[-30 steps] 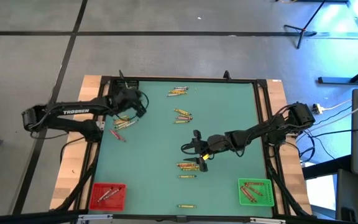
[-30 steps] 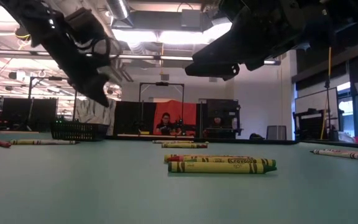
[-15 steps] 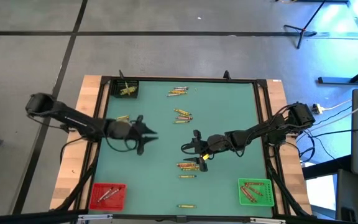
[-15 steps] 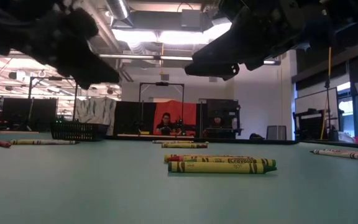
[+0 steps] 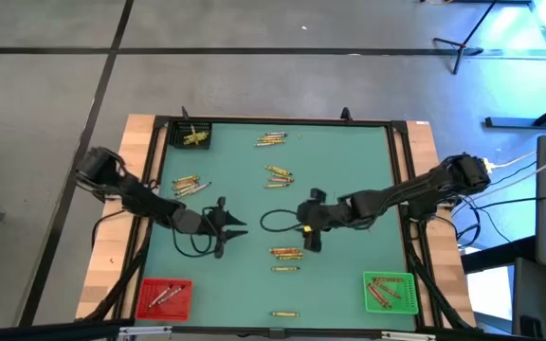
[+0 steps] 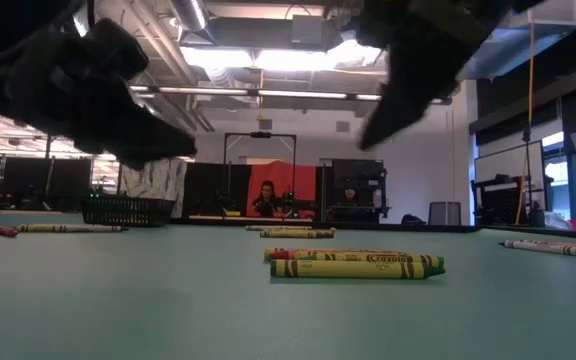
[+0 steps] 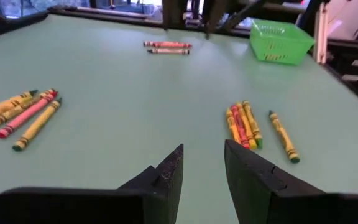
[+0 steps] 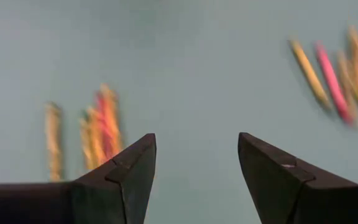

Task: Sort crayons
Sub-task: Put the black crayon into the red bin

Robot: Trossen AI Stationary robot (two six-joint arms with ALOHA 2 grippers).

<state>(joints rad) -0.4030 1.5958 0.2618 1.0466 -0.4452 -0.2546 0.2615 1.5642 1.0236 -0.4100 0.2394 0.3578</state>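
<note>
We see the thin yellow, orange and red wax crayons (image 5: 287, 252) scattered in small clusters over the pale green worktop (image 5: 349, 161), with one cluster near its middle. The left gripper (image 5: 235, 225) hovers left of that cluster, its fingers (image 7: 166, 177) narrowly apart and empty. The right gripper (image 5: 306, 225) hangs just above the cluster, fingers (image 8: 135, 168) wide, holding nothing.

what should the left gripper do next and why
Probably ease forward and down toward the crayon cluster ahead of it: the left gripper is open and empty above the mat, and the cluster lies loose just beyond its fingertips.
</note>
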